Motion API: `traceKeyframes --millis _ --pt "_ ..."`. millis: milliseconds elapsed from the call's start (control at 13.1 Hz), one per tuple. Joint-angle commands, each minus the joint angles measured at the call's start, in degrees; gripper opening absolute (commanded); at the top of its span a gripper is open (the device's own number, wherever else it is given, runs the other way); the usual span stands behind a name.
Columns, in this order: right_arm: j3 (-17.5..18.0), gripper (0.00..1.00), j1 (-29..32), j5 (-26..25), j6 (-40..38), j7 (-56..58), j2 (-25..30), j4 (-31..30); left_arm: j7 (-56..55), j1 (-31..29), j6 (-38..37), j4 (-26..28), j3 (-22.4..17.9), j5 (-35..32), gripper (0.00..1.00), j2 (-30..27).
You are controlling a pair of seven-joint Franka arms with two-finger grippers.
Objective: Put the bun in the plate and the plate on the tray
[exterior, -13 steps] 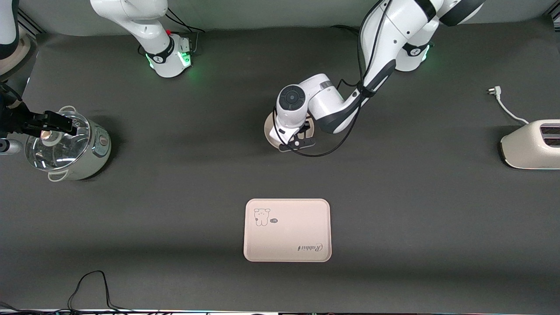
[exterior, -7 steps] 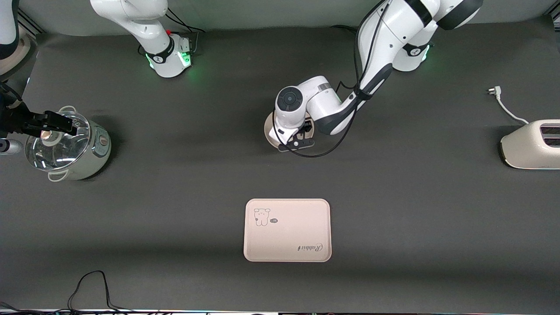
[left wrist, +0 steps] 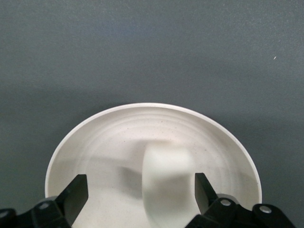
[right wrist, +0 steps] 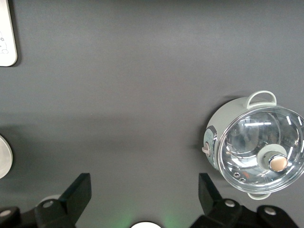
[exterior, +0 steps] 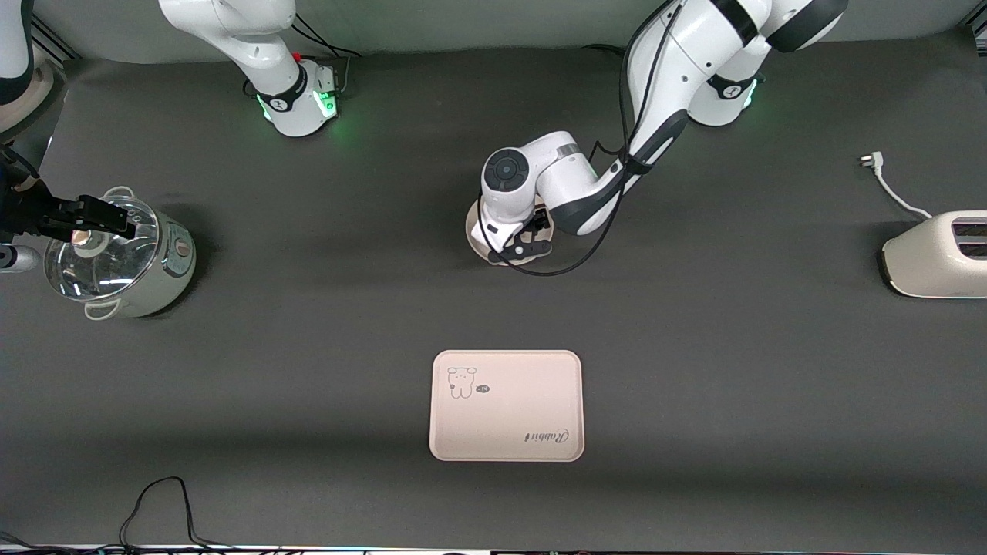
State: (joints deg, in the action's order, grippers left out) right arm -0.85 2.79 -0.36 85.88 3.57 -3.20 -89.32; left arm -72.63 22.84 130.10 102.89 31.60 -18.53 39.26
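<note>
The bun (left wrist: 167,183), a small cream-white lump, lies in the round cream plate (left wrist: 95,137). My left gripper (left wrist: 141,192) hangs open just over the plate, one finger close beside the bun and the other well clear, neither pressing it. In the front view the left gripper (exterior: 521,243) and its wrist cover most of the plate (exterior: 472,230) and hide the bun. The cream-pink tray (exterior: 506,405) with the bear drawing lies bare, nearer to the front camera than the plate. My right gripper (right wrist: 145,194) waits open, high over the table near its arm's base.
A pot with a glass lid (exterior: 116,258) stands toward the right arm's end, and a black bracket shows over its lid. A white toaster (exterior: 937,254) and a loose plug lead (exterior: 887,185) lie toward the left arm's end. A black cable (exterior: 162,501) curls at the front edge.
The left gripper has opened and let go of the bun, which now rests in the plate. The left wrist has shifted slightly. The right arm has not moved.
</note>
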Motion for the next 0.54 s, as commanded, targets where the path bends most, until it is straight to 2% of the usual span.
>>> traceKeyframes --millis 0,460 --pt "-0.47 1.00 -0.41 0.45 0.16 0.12 0.48 -0.50 -1.99 2.30 -0.29 -0.68 -1.63 -1.68 1.00 0.82" --pt "-0.47 1.00 -0.41 0.45 0.16 0.12 0.56 -0.59 -2.25 0.90 -2.04 -1.03 -1.54 -1.51 1.00 -1.37"
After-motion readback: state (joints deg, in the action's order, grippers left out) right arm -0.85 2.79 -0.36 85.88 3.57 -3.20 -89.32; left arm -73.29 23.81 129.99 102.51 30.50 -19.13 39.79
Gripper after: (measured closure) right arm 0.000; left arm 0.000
